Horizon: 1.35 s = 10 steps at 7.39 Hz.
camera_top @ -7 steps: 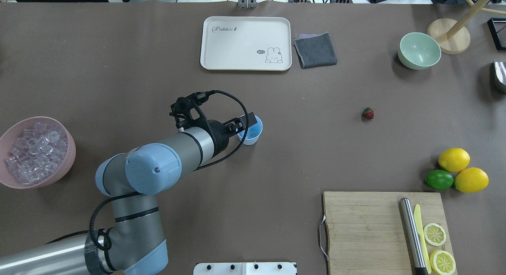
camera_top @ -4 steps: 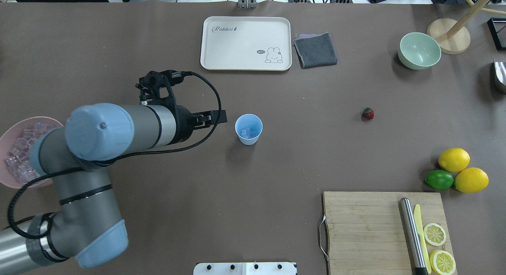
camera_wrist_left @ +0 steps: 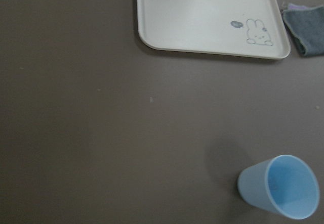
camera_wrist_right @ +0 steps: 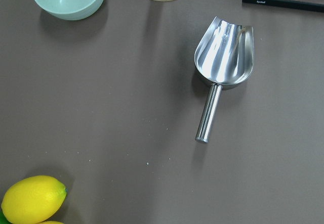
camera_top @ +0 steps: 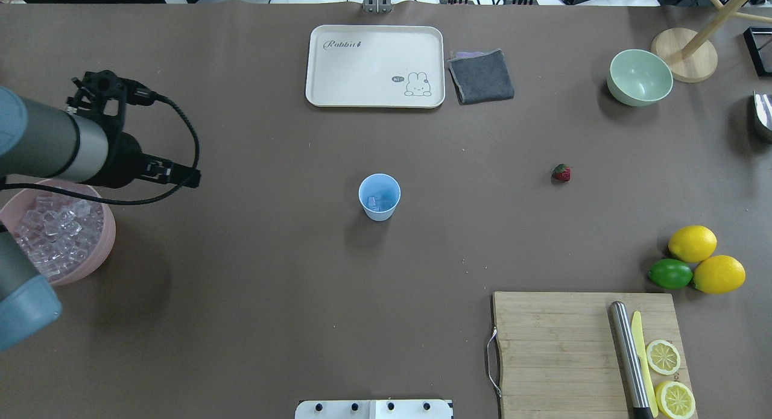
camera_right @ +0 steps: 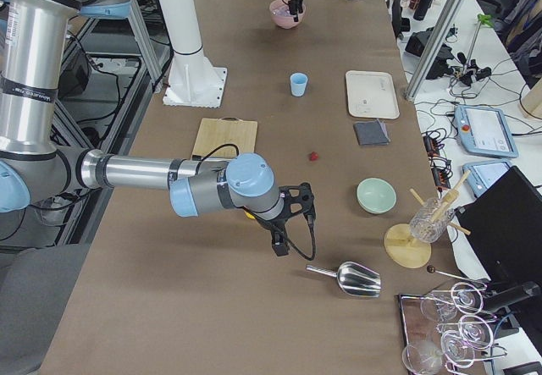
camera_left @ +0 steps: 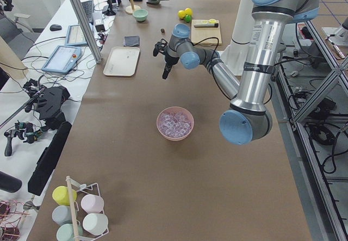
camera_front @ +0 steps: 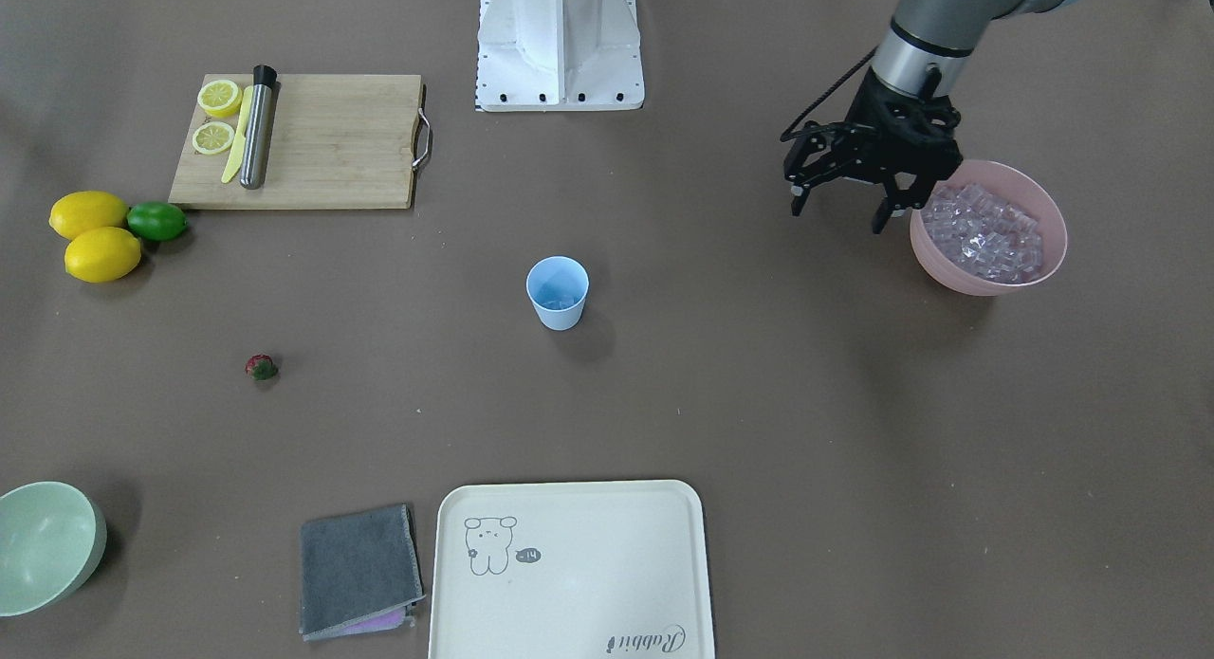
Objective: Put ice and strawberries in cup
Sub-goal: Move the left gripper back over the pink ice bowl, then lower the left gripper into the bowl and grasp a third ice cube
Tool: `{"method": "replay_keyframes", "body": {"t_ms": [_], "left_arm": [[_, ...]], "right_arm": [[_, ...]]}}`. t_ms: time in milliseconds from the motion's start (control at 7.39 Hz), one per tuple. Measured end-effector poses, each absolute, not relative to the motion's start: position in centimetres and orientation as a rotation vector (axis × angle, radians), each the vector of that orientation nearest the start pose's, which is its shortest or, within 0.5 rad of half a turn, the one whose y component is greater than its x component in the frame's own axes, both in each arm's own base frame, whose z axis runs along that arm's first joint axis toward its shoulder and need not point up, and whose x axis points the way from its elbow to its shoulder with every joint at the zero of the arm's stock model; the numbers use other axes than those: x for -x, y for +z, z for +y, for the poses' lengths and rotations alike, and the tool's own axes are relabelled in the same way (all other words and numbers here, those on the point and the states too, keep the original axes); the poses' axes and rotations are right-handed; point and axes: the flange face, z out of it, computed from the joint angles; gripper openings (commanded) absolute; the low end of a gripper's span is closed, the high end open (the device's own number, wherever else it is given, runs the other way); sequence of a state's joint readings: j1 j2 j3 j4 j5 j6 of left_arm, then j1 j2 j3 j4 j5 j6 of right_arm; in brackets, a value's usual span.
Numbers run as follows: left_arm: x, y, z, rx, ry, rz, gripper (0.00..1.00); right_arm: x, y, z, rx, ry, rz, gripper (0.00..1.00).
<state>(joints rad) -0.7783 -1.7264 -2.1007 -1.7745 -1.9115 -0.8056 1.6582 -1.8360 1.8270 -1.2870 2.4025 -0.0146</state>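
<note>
The light-blue cup (camera_top: 379,196) stands upright mid-table, also in the front view (camera_front: 558,292) and the left wrist view (camera_wrist_left: 281,186); a clear ice cube (camera_top: 375,201) lies inside it. More ice (camera_top: 54,232) fills the pink bowl (camera_top: 106,241) at the left. My left gripper (camera_front: 839,211) is open and empty, raised just beside the bowl's rim, far from the cup. The strawberry (camera_top: 561,173) lies alone on the table right of the cup. My right gripper (camera_right: 279,241) shows only in the right side view, above the table near a metal scoop; it is open.
A cream tray (camera_top: 375,66) and grey cloth (camera_top: 481,75) lie at the far edge. A pale green bowl (camera_top: 639,76) is far right. Lemons (camera_top: 692,243) and a lime (camera_top: 670,274) sit by the cutting board (camera_top: 561,352). A metal scoop (camera_wrist_right: 223,57) lies below the right wrist.
My left gripper was over the cup, then drew away to the left and now hangs by the pink bowl. The cup stays in place with an ice cube in it.
</note>
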Motion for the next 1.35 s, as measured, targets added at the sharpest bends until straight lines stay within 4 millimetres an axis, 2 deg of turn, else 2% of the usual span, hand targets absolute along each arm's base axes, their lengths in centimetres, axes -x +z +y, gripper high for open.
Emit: {"method": "replay_keyframes", "body": {"t_ms": [135, 271, 406, 676, 812, 1218, 1353], "left_arm": [[-26.6, 34.1, -42.8, -0.392, 0.185, 0.814, 1.0], [-25.1, 36.6, -42.6, -0.399, 0.22, 0.788, 1.0], [-24.2, 39.4, -42.2, -0.41, 0.26, 0.769, 1.0], [-24.1, 44.5, -42.4, -0.462, 0.348, 0.763, 1.0], [-23.9, 46.1, -42.8, -0.492, 0.422, 0.77, 1.0], [-21.0, 49.2, -44.6, -0.517, 0.585, 0.79, 0.96], [-20.9, 49.9, -45.0, -0.514, 0.595, 0.79, 0.89]], "right_arm": [[-9.4, 61.4, -38.8, -0.3, -0.046, -0.812, 1.0], [-9.4, 61.4, -38.7, -0.3, -0.048, -0.813, 1.0], [-9.4, 61.4, -38.7, -0.301, -0.049, -0.813, 1.0], [-9.4, 61.4, -38.7, -0.3, -0.049, -0.814, 1.0], [-9.4, 61.4, -38.7, -0.3, -0.049, -0.814, 1.0], [-9.4, 61.4, -38.7, -0.301, -0.05, -0.814, 1.0], [-9.4, 61.4, -38.7, -0.301, -0.05, -0.814, 1.0]]}}
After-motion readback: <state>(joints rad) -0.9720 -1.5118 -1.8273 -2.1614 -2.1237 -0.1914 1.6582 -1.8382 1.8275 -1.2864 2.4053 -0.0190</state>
